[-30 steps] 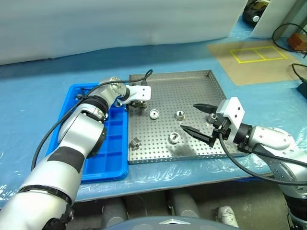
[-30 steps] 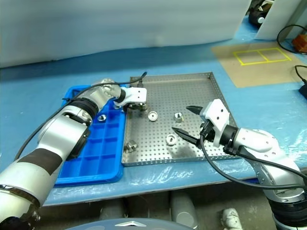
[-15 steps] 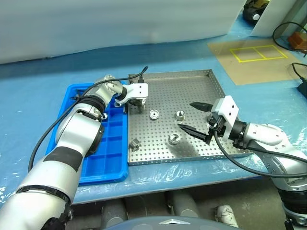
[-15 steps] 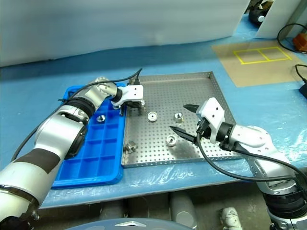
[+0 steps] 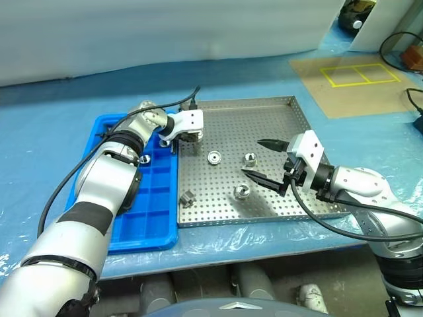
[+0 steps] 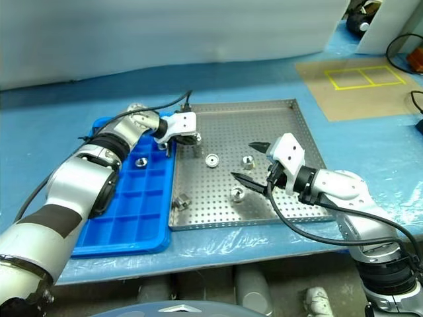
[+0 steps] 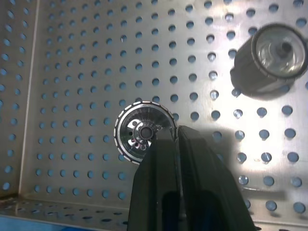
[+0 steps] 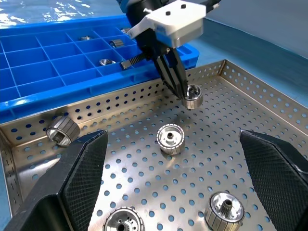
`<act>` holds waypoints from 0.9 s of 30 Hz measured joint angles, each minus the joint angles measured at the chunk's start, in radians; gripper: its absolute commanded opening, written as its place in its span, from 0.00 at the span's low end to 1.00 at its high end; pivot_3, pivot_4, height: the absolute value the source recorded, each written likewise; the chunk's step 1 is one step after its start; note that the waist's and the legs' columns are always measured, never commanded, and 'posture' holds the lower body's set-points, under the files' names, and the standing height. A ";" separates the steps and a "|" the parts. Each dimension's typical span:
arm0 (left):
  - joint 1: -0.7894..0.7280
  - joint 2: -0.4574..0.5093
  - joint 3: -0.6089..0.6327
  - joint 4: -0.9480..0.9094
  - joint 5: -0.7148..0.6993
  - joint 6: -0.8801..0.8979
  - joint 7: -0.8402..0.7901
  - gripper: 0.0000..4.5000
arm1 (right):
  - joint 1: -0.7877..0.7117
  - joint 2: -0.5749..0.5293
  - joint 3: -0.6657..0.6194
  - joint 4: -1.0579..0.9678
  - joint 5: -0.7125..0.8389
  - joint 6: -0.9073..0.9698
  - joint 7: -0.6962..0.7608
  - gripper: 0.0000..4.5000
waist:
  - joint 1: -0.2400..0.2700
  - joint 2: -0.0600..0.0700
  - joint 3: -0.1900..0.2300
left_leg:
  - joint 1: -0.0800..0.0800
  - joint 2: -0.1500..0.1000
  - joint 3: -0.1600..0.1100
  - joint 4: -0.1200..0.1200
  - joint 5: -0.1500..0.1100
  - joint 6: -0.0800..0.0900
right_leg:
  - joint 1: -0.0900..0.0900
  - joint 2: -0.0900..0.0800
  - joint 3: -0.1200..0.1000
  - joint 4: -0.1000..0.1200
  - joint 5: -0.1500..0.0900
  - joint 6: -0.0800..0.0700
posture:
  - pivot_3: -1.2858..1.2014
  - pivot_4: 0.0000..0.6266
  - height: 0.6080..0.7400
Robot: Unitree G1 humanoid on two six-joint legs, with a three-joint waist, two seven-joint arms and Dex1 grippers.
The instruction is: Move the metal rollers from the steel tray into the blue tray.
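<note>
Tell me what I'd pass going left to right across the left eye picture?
Blue tray → lone roller near the steel tray's left rim → left gripper holding a roller → right gripper → yellow floor marking.

head stereo pair looks forward and down from above, both eyes sharing steel tray [image 5: 264, 132] and blue tray [image 5: 149, 218]. left wrist view sits close over tray floor. right wrist view looks low across both trays.
</note>
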State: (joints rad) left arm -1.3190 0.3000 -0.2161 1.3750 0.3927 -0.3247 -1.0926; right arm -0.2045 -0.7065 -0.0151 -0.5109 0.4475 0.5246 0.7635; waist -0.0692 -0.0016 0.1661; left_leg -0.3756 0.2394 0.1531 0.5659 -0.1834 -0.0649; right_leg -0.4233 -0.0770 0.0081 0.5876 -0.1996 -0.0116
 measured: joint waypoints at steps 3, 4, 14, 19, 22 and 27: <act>-0.063 0.002 0.086 -0.007 -0.095 -0.003 -0.105 0.01 | -0.034 0.003 0.017 0.027 -0.001 -0.003 0.021 1.00 | 0.010 -0.001 0.001 | 0.000 0.000 0.000 0.000 0.000 0.000 | 0.000 0.000 0.000 0.000 0.000 0.000 | 0.35 0.24 1.00; -0.081 0.003 0.111 -0.014 -0.124 -0.001 -0.140 0.01 | -0.046 0.003 0.022 0.032 -0.001 -0.004 0.030 1.00 | 0.014 -0.001 0.001 | 0.000 0.000 0.000 0.000 0.000 0.000 | 0.000 0.000 0.000 0.000 0.000 0.000 | 0.35 0.24 1.00; -0.133 0.210 0.178 -0.096 -0.311 0.192 -0.511 0.01 | -0.296 0.022 0.124 0.250 -0.023 -0.087 0.242 1.00 | 0.039 -0.002 0.005 | 0.006 0.001 0.003 -0.005 0.002 -0.005 | -0.002 0.001 0.005 0.004 0.000 -0.001 | 0.45 0.24 1.00; -0.049 0.402 0.113 -0.255 -0.414 0.303 -0.517 0.01 | -0.419 0.106 0.179 0.414 -0.052 -0.162 0.324 1.00 | 0.076 -0.001 0.006 | 0.004 0.002 0.004 -0.006 0.003 -0.006 | -0.006 0.001 0.003 0.007 0.000 -0.002 | 0.52 0.24 1.00; 0.148 0.549 0.080 -0.511 -0.556 0.448 -0.516 0.01 | -0.497 0.178 0.210 0.520 -0.061 -0.215 0.386 1.00 | 0.106 -0.001 0.006 | -0.003 0.004 0.008 -0.005 0.005 -0.010 | -0.019 0.000 -0.001 0.021 -0.004 -0.008 | 0.56 0.24 1.00; 0.543 0.743 0.182 -0.984 -0.751 0.734 -0.507 0.01 | -0.587 0.306 0.279 0.687 -0.097 -0.308 0.478 1.00 | 0.154 -0.002 0.006 | -0.013 0.013 0.000 -0.005 0.009 -0.019 | -0.027 0.004 -0.011 0.027 -0.006 -0.012 | 0.62 0.24 1.00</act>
State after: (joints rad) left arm -0.7758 1.0435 -0.0337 0.3906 -0.3583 0.4094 -1.5999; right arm -0.7918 -0.4005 0.2642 0.1762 0.3505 0.2168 1.2416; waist 0.0845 -0.0034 0.1724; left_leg -0.3887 0.2523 0.1528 0.5606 -0.1740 -0.0837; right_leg -0.4503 -0.0734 -0.0030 0.6147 -0.2057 -0.0239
